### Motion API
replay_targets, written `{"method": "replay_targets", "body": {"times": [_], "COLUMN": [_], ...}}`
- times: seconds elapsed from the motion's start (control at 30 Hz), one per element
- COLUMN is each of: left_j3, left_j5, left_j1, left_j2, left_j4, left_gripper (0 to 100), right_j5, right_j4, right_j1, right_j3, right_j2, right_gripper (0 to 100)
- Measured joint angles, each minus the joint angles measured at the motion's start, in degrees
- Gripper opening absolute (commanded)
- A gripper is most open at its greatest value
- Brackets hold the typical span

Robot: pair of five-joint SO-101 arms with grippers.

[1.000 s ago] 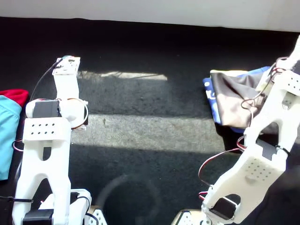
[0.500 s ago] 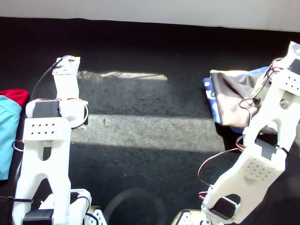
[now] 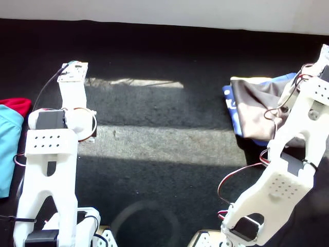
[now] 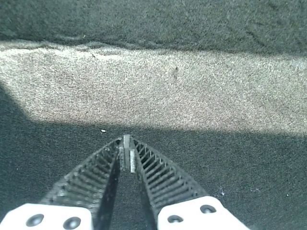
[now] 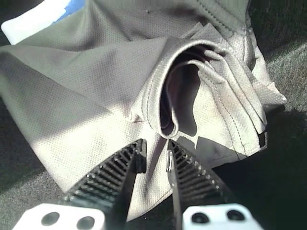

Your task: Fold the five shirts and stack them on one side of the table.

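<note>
Your right pincer [image 5: 154, 155], narrowly spread, hovers over the grey shirt [image 5: 91, 105] at the far right of the bench [image 3: 169, 154]. Your left pincer [image 4: 125, 152] is pressed together, empty. Judged step: tidying the stack. Next, pinch a fold edge.

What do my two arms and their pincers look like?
The left arm and right arm are white plastic shells with black servo blocks, perforated panels and loose red-and-black cables. The left pincer and right pincer have black ribbed fingers on white screw-holed mounts.

bg: white wall [image 3: 154, 13] | black felt tbl [image 3: 169, 67] | sun bands [image 3: 164, 146] (two, across tbl)
</note>
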Motion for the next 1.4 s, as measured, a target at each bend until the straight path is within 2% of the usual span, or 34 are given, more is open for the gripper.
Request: {"method": "replay_targets", "body": {"times": [0.67, 0.8, 0.9, 1.23, 1.4], "left_j3": [0.0, 0.0, 0.0, 0.0, 0.0], "left_j5": [0.0, 0.0, 0.0, 0.0, 0.0], "left_j1": [0.0, 0.0, 0.0, 0.0, 0.0], "left_j2": [0.0, 0.0, 0.0, 0.0, 0.0], "left_j4": [0.0, 0.0, 0.0, 0.0, 0.0], "left_gripper": [1, 1, 1, 1, 1], "right_j5": [0.0, 0.0, 0.0, 2.2, 2.2], "right_j4": [-6.9, -7.3, -7.4, -18.3, -21.7], "right_j1": [0.0, 0.0, 0.0, 0.0, -0.2], "right_j3": [-0.1, -0.1, -0.1, -0.4, -6.1], "right_j2": [5.2, 5.2, 5.2, 5.3, 5.3], "right_gripper": [7.6, 0.2, 0.6, 0.6, 0.6]}}
